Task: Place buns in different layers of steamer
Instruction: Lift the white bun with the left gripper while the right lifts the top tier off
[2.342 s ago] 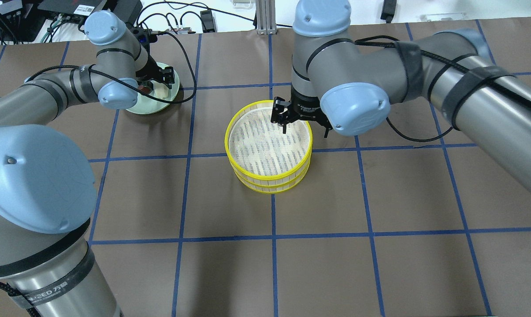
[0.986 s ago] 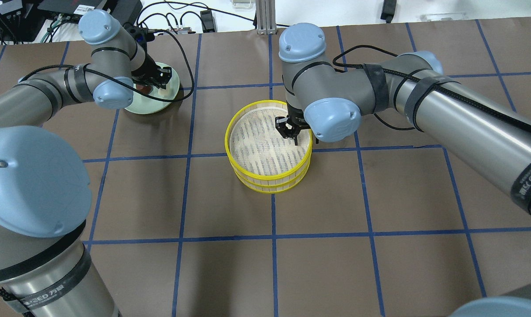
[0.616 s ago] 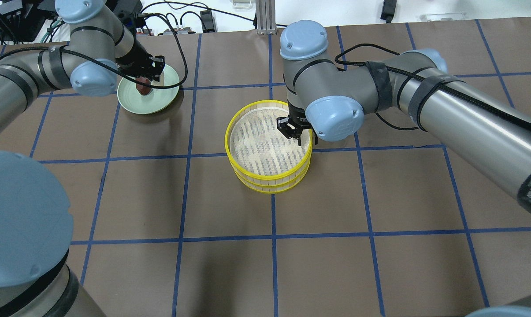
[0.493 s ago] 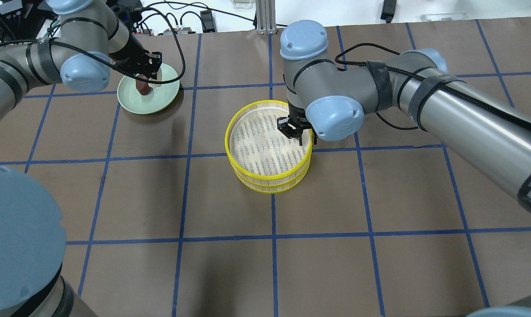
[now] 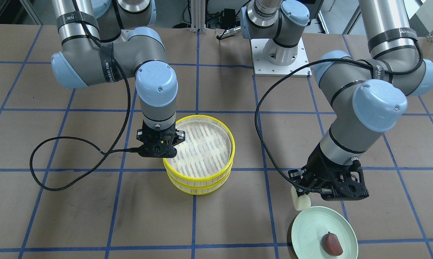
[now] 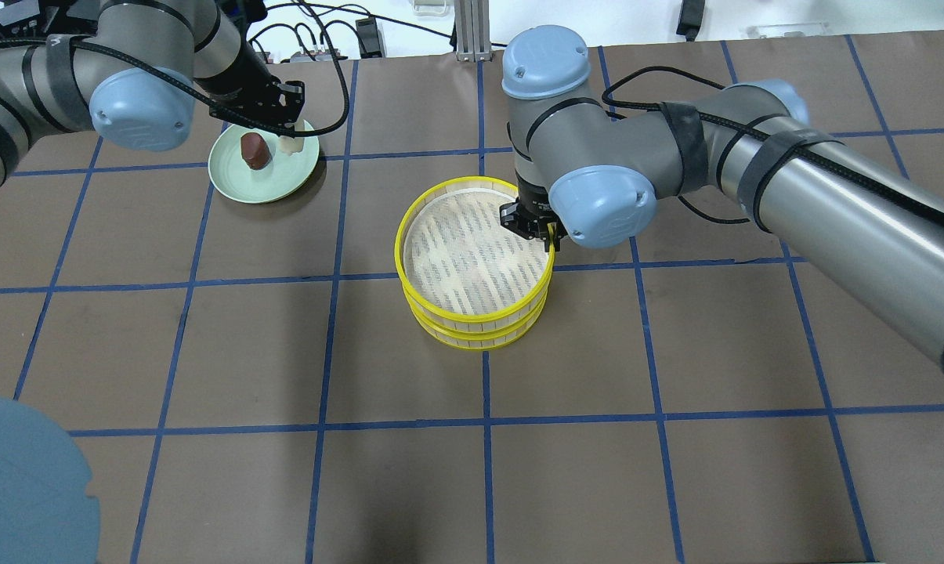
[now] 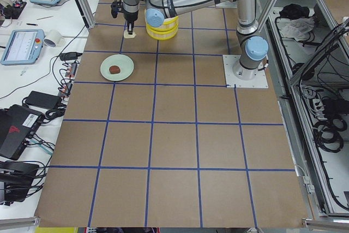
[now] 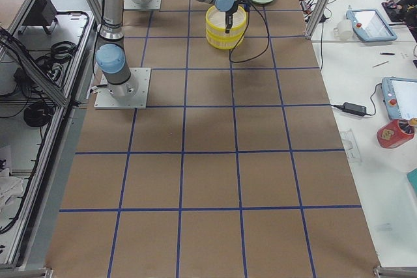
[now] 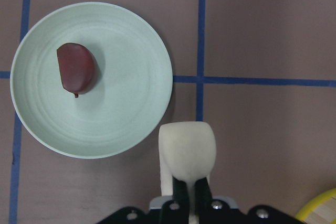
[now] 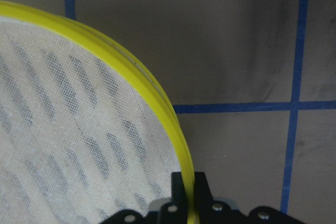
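My left gripper (image 6: 287,135) is shut on the cream-white bun (image 6: 287,144) and holds it above the table just beside the pale green plate (image 6: 236,184). It shows clearly in the left wrist view (image 9: 187,150) and the front view (image 5: 301,201). The reddish-brown bun (image 6: 255,150) lies on the plate (image 9: 131,103). The two steamer layers are stacked mid-table. My right gripper (image 6: 548,239) is shut on the yellow rim of the top layer (image 10: 157,98), at its right side. The top layer (image 6: 409,235) sits slightly offset over the lower layer (image 6: 472,338). Both layers look empty.
Brown paper with a blue tape grid covers the table. The left arm's black cable (image 6: 338,94) loops near the plate, and the right arm's cable (image 5: 58,144) hangs in the air beside the steamer. Electronics and cables (image 6: 205,16) line the far edge.
My left gripper has risen off the plate with the white bun and shifted right, past the plate's edge. My right gripper moved to the steamer's right rim and shut on it; the top layer shifted slightly.
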Robot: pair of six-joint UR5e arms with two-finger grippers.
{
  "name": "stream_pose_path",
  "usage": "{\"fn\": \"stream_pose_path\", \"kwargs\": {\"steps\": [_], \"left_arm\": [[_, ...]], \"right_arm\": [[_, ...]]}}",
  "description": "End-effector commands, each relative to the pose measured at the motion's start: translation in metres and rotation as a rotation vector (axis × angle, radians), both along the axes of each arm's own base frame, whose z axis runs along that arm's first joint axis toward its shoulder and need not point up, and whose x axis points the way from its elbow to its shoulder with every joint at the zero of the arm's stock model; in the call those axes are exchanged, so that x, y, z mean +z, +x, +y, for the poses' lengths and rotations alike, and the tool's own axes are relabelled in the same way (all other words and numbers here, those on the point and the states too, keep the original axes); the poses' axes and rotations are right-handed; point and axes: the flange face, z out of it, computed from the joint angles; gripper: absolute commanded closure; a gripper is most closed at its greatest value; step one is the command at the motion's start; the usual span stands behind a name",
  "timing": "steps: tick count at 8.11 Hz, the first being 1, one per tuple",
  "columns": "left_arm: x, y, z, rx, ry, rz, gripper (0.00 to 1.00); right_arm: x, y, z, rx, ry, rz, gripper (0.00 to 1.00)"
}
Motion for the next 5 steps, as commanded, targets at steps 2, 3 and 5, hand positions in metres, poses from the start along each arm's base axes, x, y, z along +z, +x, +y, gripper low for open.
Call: {"fn": "stream_pose_path", "kwargs": {"steps": [2, 3, 5], "left_arm": [[0.008, -0.055, 0.031, 0.029, 0.02, 0.026, 1.0], [0.009, -0.055, 0.04, 0.03, 0.025, 0.022, 1.0], [-0.005, -0.088, 0.059, 0.05, 0.057, 0.04, 1.0]], "right_arm": [[0.101, -0.068, 0.021, -0.017, -0.037, -0.02, 1.0], [0.117, -0.095, 0.025, 0.014, -0.02, -0.018, 1.0], [0.139, -0.161, 0.021, 0.008, -0.026, -0.031, 1.0]]}}
